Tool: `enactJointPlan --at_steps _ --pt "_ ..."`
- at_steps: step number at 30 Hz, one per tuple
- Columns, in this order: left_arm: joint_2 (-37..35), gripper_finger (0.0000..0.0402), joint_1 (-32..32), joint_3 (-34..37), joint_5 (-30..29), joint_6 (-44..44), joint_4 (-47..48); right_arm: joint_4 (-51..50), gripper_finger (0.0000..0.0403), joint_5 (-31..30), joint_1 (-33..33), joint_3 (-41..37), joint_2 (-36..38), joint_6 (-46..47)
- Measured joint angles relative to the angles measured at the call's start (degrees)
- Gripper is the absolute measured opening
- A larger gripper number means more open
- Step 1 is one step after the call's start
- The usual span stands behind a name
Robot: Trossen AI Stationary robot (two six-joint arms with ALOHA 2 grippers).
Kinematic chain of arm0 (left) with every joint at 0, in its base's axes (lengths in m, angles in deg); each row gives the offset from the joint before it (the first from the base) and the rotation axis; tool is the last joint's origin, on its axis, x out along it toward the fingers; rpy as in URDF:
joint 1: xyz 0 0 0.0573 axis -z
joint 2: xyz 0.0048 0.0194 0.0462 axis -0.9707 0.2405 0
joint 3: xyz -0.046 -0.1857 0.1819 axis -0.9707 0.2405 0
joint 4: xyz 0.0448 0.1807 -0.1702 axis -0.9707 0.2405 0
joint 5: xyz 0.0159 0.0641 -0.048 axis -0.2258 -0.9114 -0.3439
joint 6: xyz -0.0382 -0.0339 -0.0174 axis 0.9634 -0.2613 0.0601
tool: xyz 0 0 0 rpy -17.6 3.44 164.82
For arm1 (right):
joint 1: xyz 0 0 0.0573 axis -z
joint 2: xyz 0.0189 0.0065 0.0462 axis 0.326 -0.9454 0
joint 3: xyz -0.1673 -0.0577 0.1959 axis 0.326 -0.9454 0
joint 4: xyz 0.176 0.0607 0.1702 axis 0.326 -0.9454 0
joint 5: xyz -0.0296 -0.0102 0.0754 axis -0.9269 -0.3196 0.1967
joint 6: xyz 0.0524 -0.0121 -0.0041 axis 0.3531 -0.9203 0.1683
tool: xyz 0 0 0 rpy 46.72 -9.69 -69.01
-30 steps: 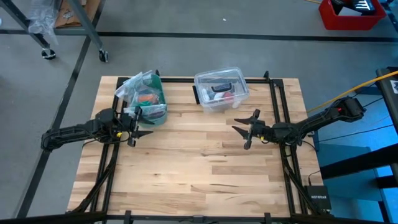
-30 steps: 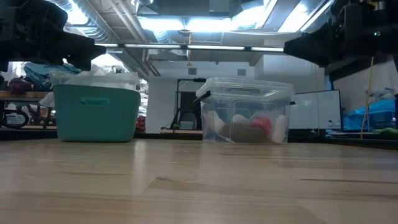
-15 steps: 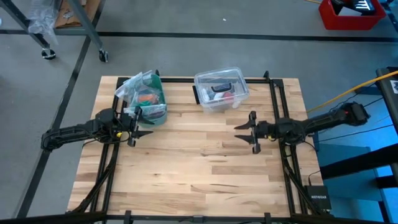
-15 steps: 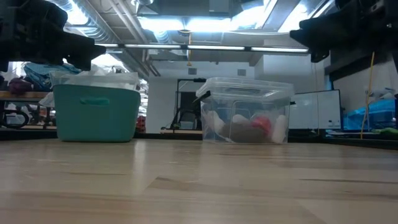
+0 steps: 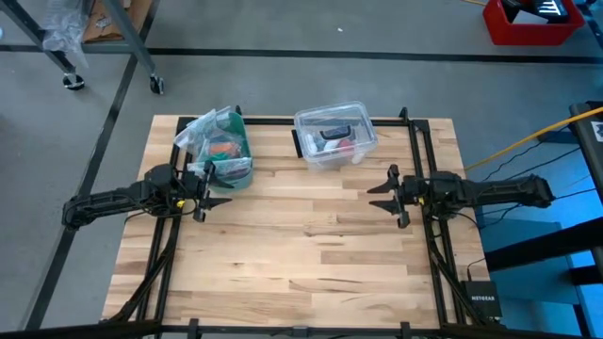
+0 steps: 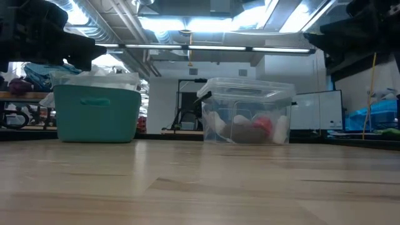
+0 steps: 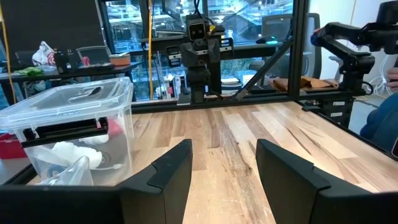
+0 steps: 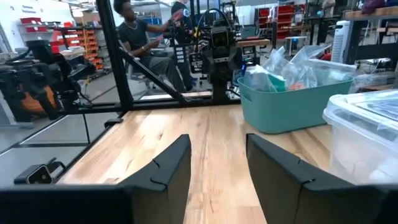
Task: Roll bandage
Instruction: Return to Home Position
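The left pincer hangs just beside the green bin, fingers apart. The right pincer is well away from the bin, fingers apart too.

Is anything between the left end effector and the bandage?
Only clear bags in the bin: the bandage cannot be picked out among them. The open left end effector hangs beside the bin, above its rim, nothing else between.

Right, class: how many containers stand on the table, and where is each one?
2. The teal bin stands at the back left of the table; the clear lidded box stands at the back centre. No other seems hidden.
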Motion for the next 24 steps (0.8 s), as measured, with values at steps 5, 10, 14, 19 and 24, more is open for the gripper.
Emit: enactJointPlan --at_steps 5,10,14,19,24 --pt "0.0 0.0169 0.0 0.0 0.0 0.0 0.0 -5.4 0.0158 1.0 0.0 0.0 5.2 0.1" --pt "0.0 0.0169 0.0 0.0 0.0 0.0 0.0 -12.1 0.0158 1.6 0.0 0.0 8.8 0.1" --pt "0.0 0.0169 0.0 0.0 0.0 0.0 0.0 -18.4 0.0158 1.6 0.0 0.0 11.5 2.3" --pt "0.0 0.0169 0.0 0.0 0.0 0.0 0.0 -23.8 0.0158 1.6 0.0 0.0 14.9 2.7" --pt "0.0 0.0169 0.0 0.0 0.0 0.0 0.0 -28.9 0.0158 1.6 0.0 0.0 19.2 2.7"
